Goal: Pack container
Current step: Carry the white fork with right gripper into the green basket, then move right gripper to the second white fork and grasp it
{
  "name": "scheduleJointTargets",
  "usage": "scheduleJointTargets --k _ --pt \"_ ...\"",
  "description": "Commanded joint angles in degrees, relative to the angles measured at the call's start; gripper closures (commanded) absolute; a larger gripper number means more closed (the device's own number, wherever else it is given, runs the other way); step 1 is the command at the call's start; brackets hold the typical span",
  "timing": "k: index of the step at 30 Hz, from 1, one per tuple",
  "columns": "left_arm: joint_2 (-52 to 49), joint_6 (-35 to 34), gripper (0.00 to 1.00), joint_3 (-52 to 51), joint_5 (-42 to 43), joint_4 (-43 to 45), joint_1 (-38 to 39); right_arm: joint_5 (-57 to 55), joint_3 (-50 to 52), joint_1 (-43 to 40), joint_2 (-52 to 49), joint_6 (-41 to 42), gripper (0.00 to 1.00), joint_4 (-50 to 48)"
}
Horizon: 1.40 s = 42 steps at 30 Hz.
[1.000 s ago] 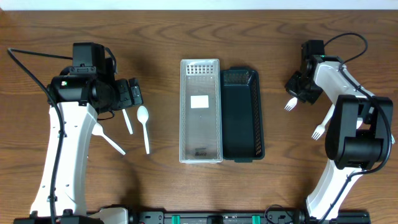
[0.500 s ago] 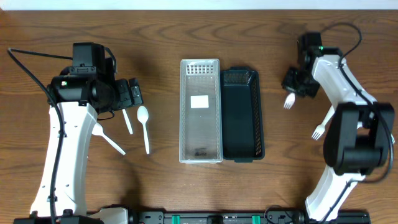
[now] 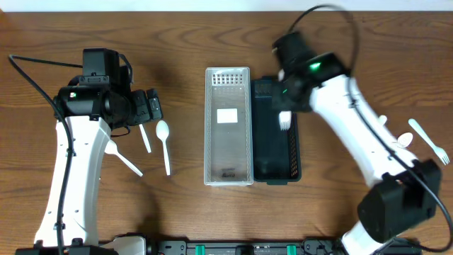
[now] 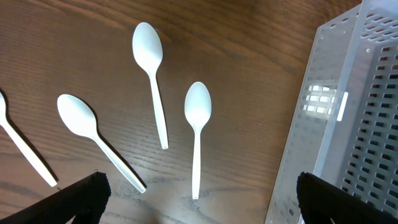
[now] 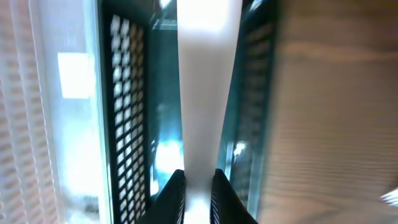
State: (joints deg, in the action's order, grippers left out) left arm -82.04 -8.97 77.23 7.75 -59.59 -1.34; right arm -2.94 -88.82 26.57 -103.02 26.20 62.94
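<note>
The white fork (image 5: 208, 93) was pinched at its handle between the right gripper (image 5: 198, 193), whose fingers (image 5: 175, 190) were closed tight against it. The right wrist view was smeared by blur, so the tines could not be made out there. From overhead only the fork's head showed below the wrist, over the dark container (image 3: 276, 152); whether it touched the floor of that bin could not be told.

The dark container lay at the middle of the table, long sides running from far edge to near edge, its far end partly hidden under the right arm. Touching it on the left side was the clear container (image 3: 228, 126), perforated, with a white patch on its floor and a small dark mark toward its near end; what these were could not be told.

Toward the left edge, the left gripper (image 3: 151, 106) hung with its fingers (image 4: 87, 196) spread wide and nothing between them. Below it on the wood lay three white spoons (image 4: 198, 134) (image 4: 151, 78) (image 4: 96, 137), apart from each other and clear of the bin. A fourth piece of cutlery (image 4: 22, 149) was cut off by the wrist picture's border.

Near the right edge a second fork (image 3: 428, 142) lay on the table, and a small white piece just beside the arm was too hidden to name.
</note>
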Motion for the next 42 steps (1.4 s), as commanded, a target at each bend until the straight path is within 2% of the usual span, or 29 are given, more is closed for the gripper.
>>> scheduleJointTargets --k 1,3,8,10,11,15,18,22,26,29,33,42 --pt "0.0 0.8 0.02 0.9 -0.1 -0.2 -0.2 -0.2 5.2 2.1 -1.5 3.9 0.94 -1.9" --pt "0.0 0.8 0.02 0.9 -0.1 -0.2 -0.2 0.0 8.6 2.6 -1.5 4.0 0.92 -4.3" --pt "0.0 0.8 0.02 0.9 -0.1 -0.2 -0.2 0.0 12.8 2.7 -1.5 2.9 0.66 -8.4" --pt "0.0 0.8 0.02 0.9 -0.1 -0.2 -0.2 0.0 12.7 2.7 -1.4 1.5 0.47 -10.1" --pt "0.0 0.8 0.02 0.9 -0.1 -0.2 -0.2 0.0 12.3 2.7 -1.4 0.8 0.44 -10.5" --pt "0.0 0.8 0.02 0.9 -0.1 -0.2 -0.2 -0.5 6.7 1.5 -1.1 -0.6 0.45 -8.9" --pt "0.0 0.8 0.02 0.9 -0.1 -0.2 -0.2 -2.3 -0.9 -2.6 0.6 0.7 0.45 -5.2" --pt "0.0 0.8 0.02 0.9 -0.1 -0.2 -0.2 -2.2 -7.8 -13.0 3.7 2.4 0.44 -0.6" --pt "0.0 0.8 0.02 0.9 -0.1 -0.2 -0.2 -2.2 -8.3 -25.8 5.2 5.4 0.40 3.2" --pt "0.0 0.8 0.02 0.9 -0.1 -0.2 -0.2 -1.7 -6.5 -34.9 4.2 7.0 0.39 5.2" --pt "0.0 0.8 0.02 0.9 -0.1 -0.2 -0.2 0.7 0.1 -42.2 2.4 6.7 0.37 3.3" --pt "0.0 0.8 0.02 0.9 0.0 -0.2 -0.2 2.6 18.9 -44.2 -1.7 3.9 0.36 -9.0"
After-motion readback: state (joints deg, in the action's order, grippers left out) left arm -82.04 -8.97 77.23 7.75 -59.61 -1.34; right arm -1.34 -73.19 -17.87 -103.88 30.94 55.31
